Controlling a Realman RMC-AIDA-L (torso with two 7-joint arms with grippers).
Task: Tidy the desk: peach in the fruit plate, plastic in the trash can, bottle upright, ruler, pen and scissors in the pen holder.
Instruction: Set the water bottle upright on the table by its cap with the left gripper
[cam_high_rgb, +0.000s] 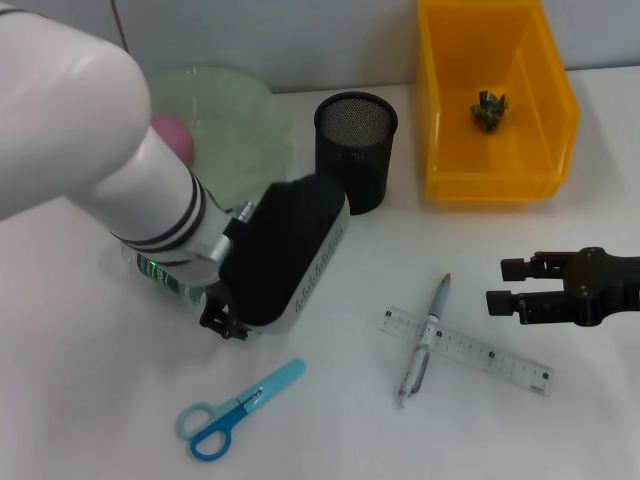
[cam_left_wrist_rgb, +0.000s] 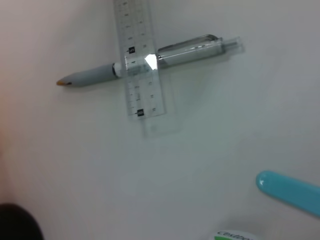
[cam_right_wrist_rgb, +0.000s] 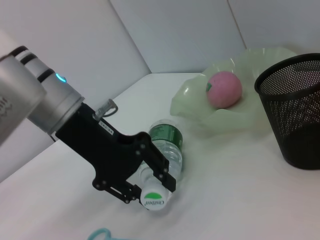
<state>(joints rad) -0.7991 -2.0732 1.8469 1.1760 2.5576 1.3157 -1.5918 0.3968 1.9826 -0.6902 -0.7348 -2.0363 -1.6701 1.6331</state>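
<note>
On the desk, left side: left gripper (cam_right_wrist_rgb: 145, 187) low over the white desk (cam_high_rgb: 90, 340), fingers (cam_right_wrist_rgb: 162, 175) closed around the neck of a bottle (cam_right_wrist_rgb: 167, 147) lying on its side.
Bottle: clear plastic with a green label, white cap (cam_right_wrist_rgb: 154, 200) pointing out past the fingertips, body touching the desk.
Right gripper (cam_high_rgb: 510, 285): hovering at the right edge, fingers parted, holding nothing, touching nothing.
Pen (cam_high_rgb: 425, 340): just ahead of the right gripper's tips, lying across a clear ruler (cam_high_rgb: 465, 350); in the left wrist view the ruler sits on top of the pen.
Scissors (cam_high_rgb: 235, 410): blue handles, flat on the desk close below the left gripper.
Pen holder (cam_high_rgb: 355, 150): black mesh cup, upright, just beyond the left gripper's black wrist.
Fruit plate (cam_high_rgb: 250, 125): pale green, wavy rim, beside the pen holder, behind the left arm; a pink peach (cam_right_wrist_rgb: 224, 89) rests in it.
Trash can (cam_high_rgb: 495, 100): yellow bin beyond the right gripper, with a small dark crumpled scrap (cam_high_rgb: 490, 110) on its floor.
Room: plain pale wall behind the desk.
</note>
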